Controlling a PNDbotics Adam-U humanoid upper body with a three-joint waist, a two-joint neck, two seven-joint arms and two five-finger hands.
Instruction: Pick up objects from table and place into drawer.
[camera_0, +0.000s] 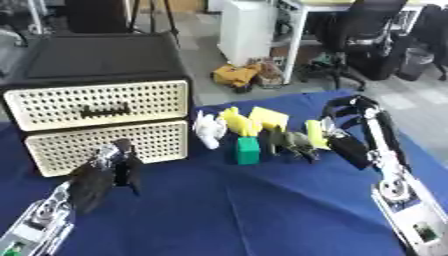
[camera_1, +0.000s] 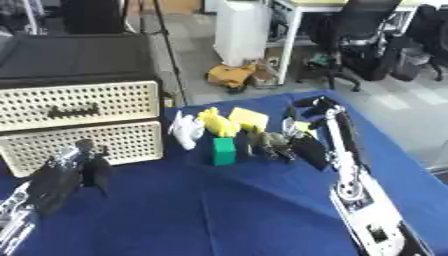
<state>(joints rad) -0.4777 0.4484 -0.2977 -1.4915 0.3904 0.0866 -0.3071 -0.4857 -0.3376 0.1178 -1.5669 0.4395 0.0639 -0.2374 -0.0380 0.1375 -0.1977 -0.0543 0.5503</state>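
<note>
Touching yellow obj (camera_0: 316, 134), R hand (camera_0: 343, 142)

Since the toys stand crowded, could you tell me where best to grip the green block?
Grip the green block across its left and right faces, coming from above and the front: it stands upright nearest the front of the cluster, with yellow pieces close behind and the white toy just left.

Green block (camera_0: 248, 150), yellow pieces (camera_0: 254, 120) (one white (camera_0: 209, 130)), blue tablecloth (camera_0: 236, 210).

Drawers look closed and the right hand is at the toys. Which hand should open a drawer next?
Left, probably. The left hand hangs right before the lower drawer of the cabinet, holding nothing. The right hand is across the table beside the yellow piece.
</note>
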